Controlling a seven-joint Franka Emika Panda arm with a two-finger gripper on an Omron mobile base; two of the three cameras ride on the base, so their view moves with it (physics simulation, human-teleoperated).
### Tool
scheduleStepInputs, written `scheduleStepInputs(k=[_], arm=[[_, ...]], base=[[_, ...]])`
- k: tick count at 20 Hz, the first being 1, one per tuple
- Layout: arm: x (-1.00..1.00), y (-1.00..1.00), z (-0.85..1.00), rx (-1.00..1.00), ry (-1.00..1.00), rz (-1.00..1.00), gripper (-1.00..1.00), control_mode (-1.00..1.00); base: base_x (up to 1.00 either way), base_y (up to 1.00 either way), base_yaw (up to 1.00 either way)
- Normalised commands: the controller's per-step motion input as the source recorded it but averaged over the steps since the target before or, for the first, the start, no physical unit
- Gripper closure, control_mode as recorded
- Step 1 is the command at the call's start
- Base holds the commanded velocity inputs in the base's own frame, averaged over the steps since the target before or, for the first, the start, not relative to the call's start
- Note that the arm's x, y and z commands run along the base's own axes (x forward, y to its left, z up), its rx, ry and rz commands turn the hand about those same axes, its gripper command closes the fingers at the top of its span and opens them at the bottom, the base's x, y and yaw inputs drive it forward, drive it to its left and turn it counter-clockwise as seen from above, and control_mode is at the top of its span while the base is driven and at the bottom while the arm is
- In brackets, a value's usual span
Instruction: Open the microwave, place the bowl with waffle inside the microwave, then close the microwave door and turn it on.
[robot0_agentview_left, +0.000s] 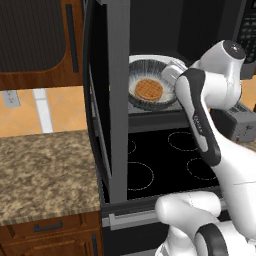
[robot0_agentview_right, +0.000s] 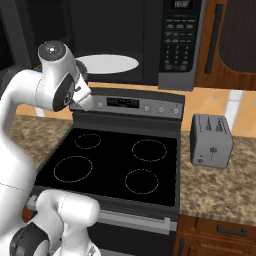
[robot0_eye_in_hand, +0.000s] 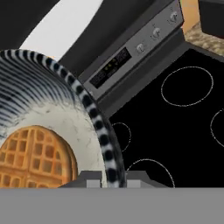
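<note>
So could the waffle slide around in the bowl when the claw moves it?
Probably a little: the waffle lies loose and flat in the much wider bowl. The claw pinches just the rim, so a tilt might shift it.

Flat, even rendered light with no clear source leaves the granite countertop (robot0_agentview_left: 45, 170) grainy and bright, the microwave (robot0_agentview_left: 150, 30) cavity dim above it, the stove (robot0_agentview_right: 115, 165) glass glare-free, shadows faint and edges slightly soft.

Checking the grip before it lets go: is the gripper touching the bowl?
Touching: the hand view shows the gripper fingertips pinching the bowl rim.
</note>
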Motion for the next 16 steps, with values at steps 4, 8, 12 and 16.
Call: scheduleStepInputs(k=[4, 8, 12, 16], arm=[[0.82, -0.29, 0.86, 0.00, -0.07, -0.33, 1.00, -1.00], [1.00, -0.32, 0.21, 0.03, 0.00, -0.26, 1.00, -1.00], [1.00, -0.37, 0.00, 0.13, 0.02, -0.23, 1.00, -1.00], [0.85, -0.36, -0.06, 0.16, 0.00, -0.25, 1.00, -1.00]], base=[[0.00, 0.00, 0.00], [0.00, 0.00, 0.00], [0.00, 0.00, 0.00], [0.00, 0.00, 0.00]])
